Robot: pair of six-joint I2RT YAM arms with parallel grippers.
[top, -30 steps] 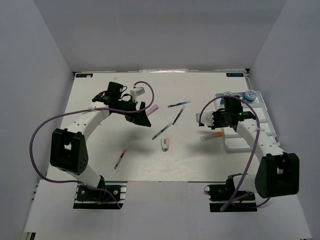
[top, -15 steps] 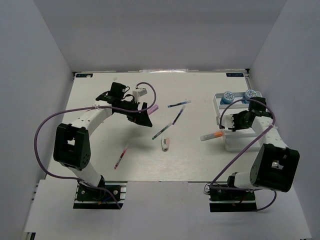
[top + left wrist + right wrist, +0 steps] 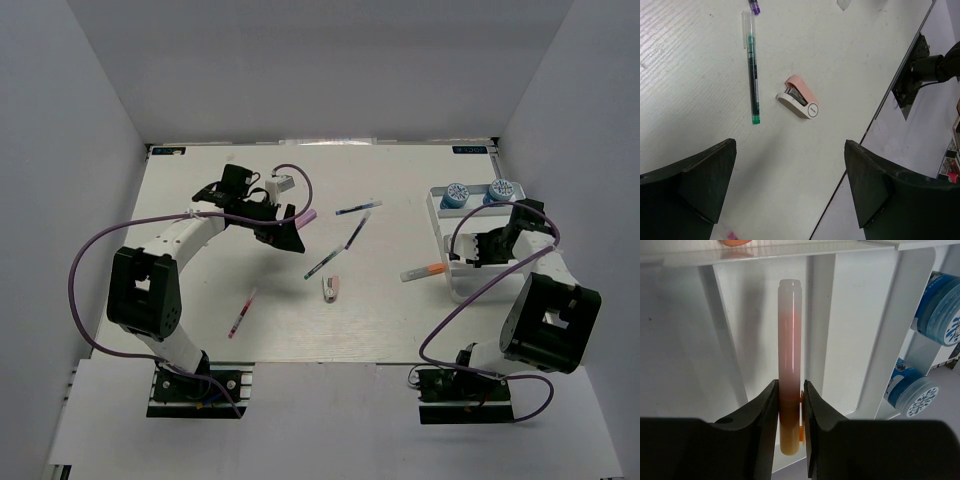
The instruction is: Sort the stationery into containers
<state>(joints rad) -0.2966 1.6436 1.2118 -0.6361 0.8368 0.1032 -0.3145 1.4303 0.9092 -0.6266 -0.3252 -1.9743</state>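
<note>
Right gripper (image 3: 790, 392) clamped on orange highlighter (image 3: 790, 340), above white tray (image 3: 755, 315), worktop's right edge. Left gripper (image 3: 790, 185) agape, idle, left of centre. Risk: release close to divider wall (image 3: 820, 300); highlighter may lodge on it or bounce out.

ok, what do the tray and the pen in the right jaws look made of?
Tray: opaque white plastic, semi-gloss; thin moulded divider walls with soft reflections. Pen: probably translucent plastic, glossy; pink-orange light shows through the barrel, with a bright streak along it.
</note>
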